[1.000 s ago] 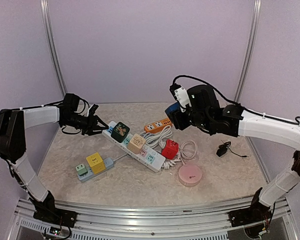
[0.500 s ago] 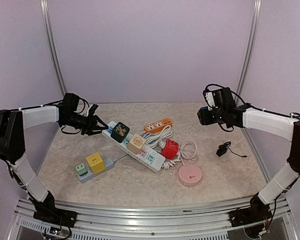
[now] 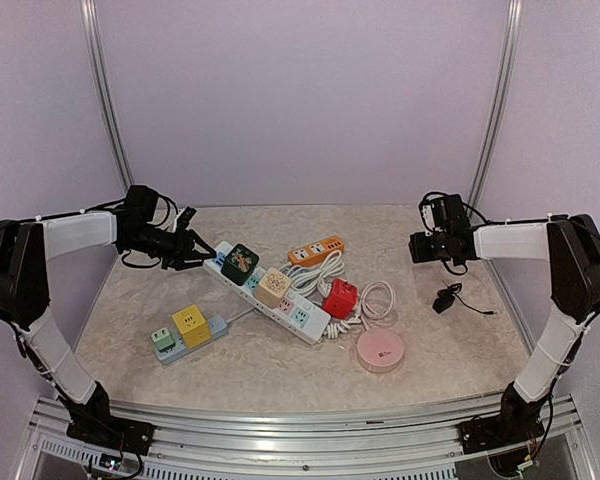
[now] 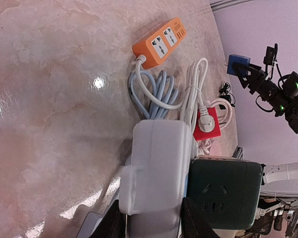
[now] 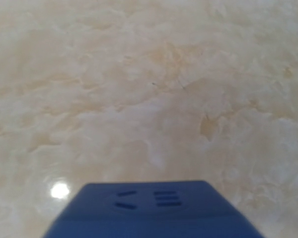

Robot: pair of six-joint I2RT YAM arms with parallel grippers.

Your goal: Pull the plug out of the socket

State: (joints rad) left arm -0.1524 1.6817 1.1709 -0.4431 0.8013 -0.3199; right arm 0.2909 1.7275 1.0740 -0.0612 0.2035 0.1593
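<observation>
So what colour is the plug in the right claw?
Plug is blue; clearest in right wrist view.

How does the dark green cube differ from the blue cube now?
The dark green cube sits plugged into the white power strip; the blue cube is off it, held in the right gripper. The dark green cube is near the left gripper, the blue cube far from it. Both show socket slots.
</observation>
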